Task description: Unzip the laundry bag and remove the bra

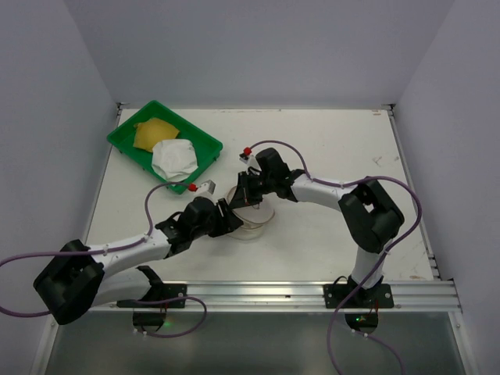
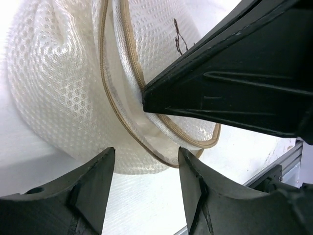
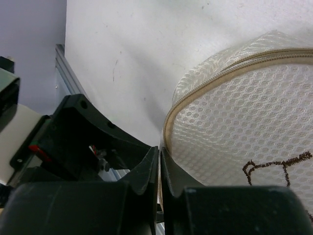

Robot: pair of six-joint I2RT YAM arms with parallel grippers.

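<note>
The laundry bag point(image 1: 251, 217) sits near the middle of the tabletop point(image 1: 336, 141), a squat drum of white honeycomb mesh. It is soft and translucent, and its round lid is edged by a tan zipper point(image 3: 220, 68) and stitched with a thin dark-brown outline motif point(image 3: 279, 166). The right gripper point(image 3: 159, 152) comes in at the bag's 12 o'clock. Its fingers are pinched together on the zipper band at the lid's rim, though a pull tab cannot be made out between them. The left gripper point(image 2: 145, 154) is at about 8 o'clock, fingers spread apart with the bag's bulging side wall just beyond their tips, gripping nothing. In the left wrist view the tan band splits into two lines with pale fabric between, so the zip looks at least partly undone. The bra point(image 1: 164, 148) is not in view; a mustard-yellow cloth and a separate crumpled white one lie in the green plastic tray point(image 1: 191, 125), well apart from the bag at its 10 o'clock. By that reading, removal is still to come. The likely next move is for the right fingers to let go of the limp rim without dragging the light bag along. Whether the mesh holds anything cannot be seen.
</note>
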